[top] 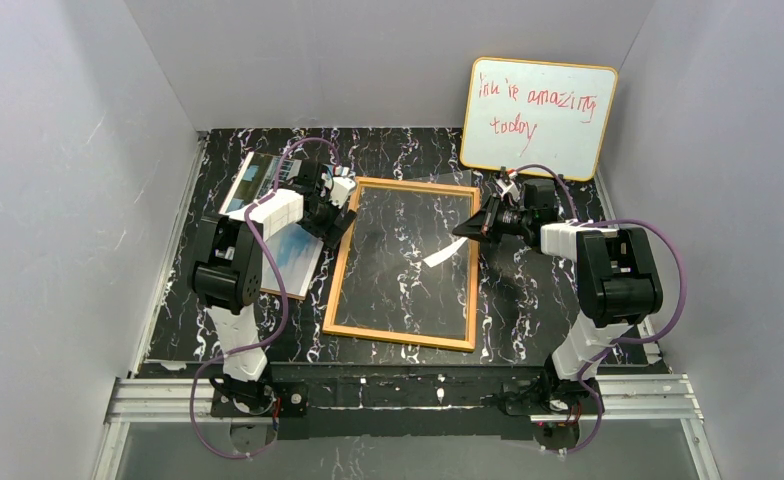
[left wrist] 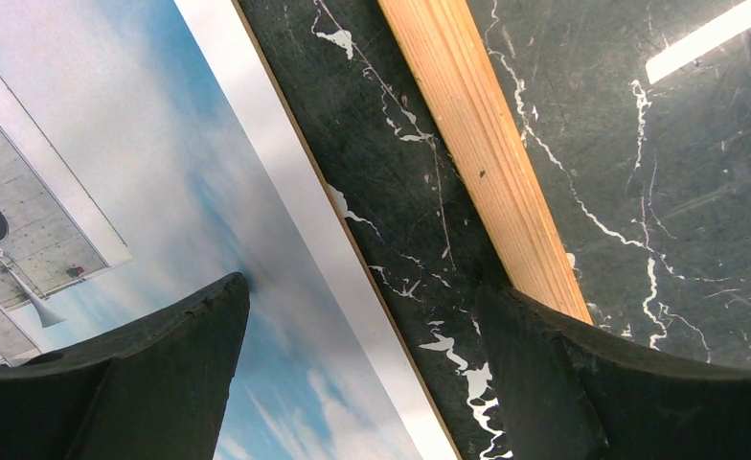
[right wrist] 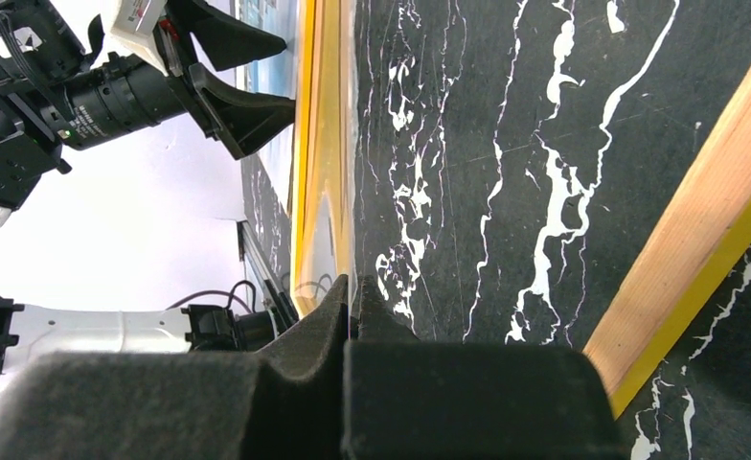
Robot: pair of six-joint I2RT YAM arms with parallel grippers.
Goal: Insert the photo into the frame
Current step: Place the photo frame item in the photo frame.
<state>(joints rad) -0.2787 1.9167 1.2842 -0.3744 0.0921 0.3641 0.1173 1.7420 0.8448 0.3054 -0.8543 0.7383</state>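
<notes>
Here, the frame (top: 340, 270) lies flat on the table (top: 508, 300), with marble showing through its pane. My left gripper (left wrist: 362, 316) hangs wide open over the right edge of the photo (top: 290, 258), just left of the frame. My right gripper (right wrist: 351, 297) is pinched closed on the edge of the pane. The left arm hides the photo's middle.

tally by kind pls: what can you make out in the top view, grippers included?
frame: 1
photo: 1
whiteboard: 1
grippers: 2 (left gripper, right gripper)
total: 5
</notes>
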